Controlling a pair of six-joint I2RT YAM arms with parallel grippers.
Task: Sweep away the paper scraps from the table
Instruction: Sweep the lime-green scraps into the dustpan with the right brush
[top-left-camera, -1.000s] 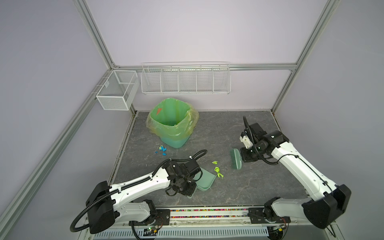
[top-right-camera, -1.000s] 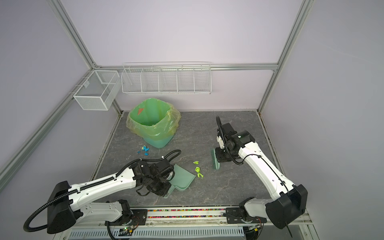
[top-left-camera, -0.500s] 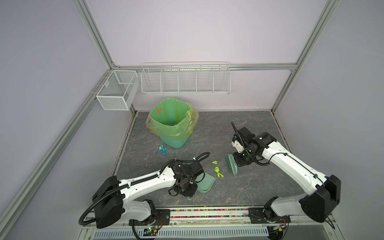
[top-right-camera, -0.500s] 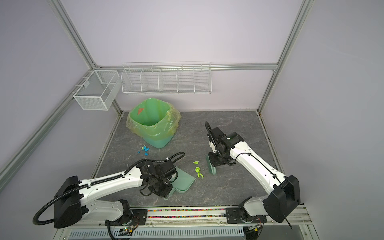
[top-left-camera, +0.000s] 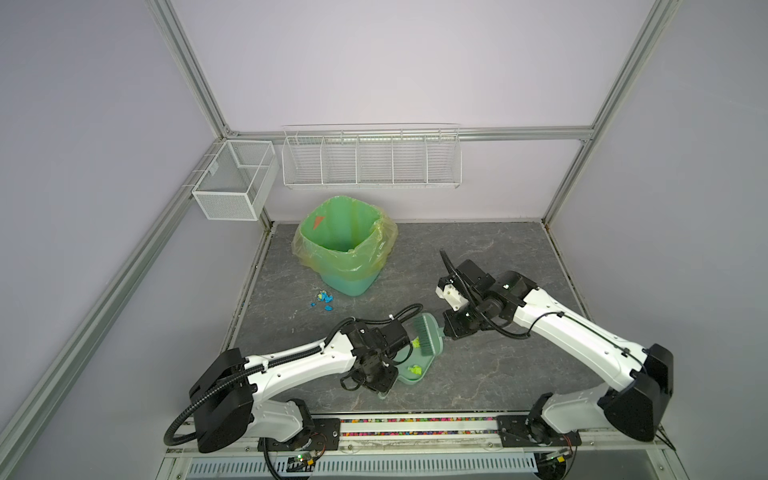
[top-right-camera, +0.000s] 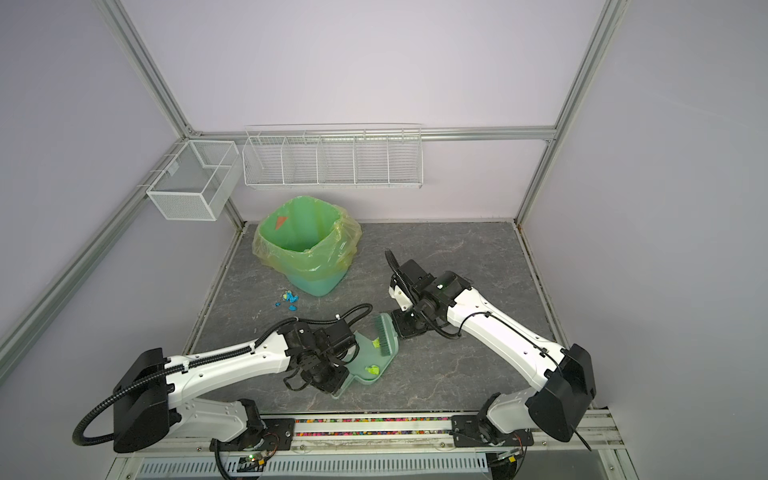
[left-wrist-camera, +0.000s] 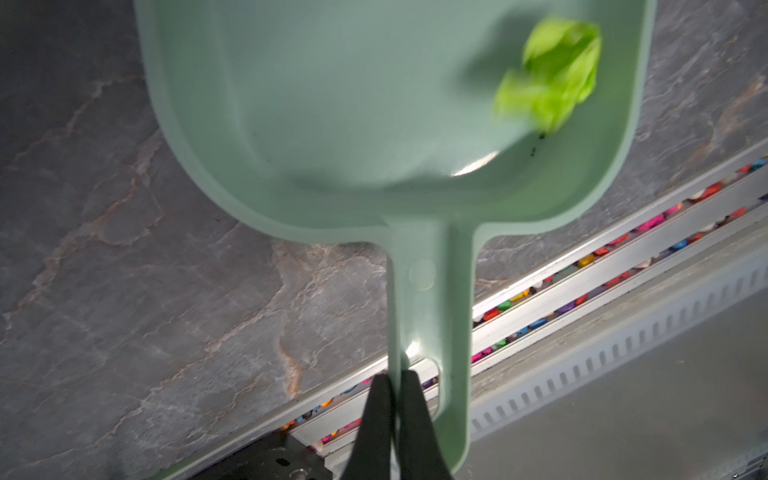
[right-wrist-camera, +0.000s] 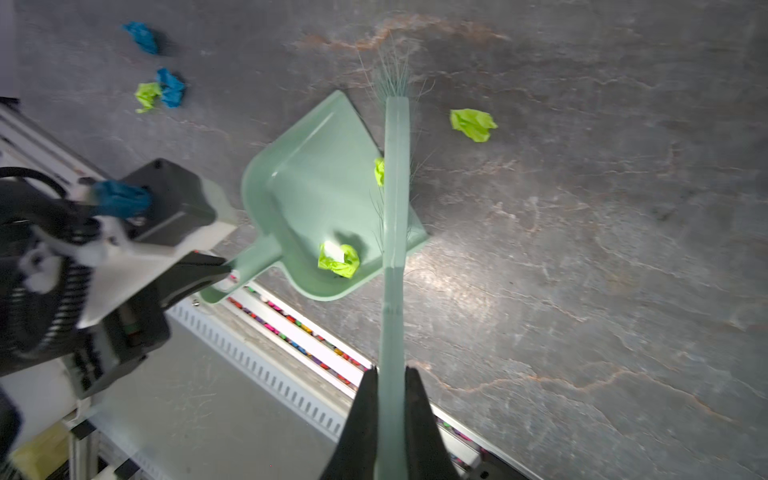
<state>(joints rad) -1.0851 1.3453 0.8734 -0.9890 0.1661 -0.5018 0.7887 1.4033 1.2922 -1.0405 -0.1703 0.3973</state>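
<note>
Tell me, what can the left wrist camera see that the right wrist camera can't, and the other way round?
Only the left wrist camera: a close look at the left gripper pinching one edge of the dustpan handle.

Only the right wrist camera: the right gripper shut on the brush, plus blue scraps and a green scrap lying on the table outside the dustpan.

Both: the dustpan with a green wad inside it, and the grey table.
</note>
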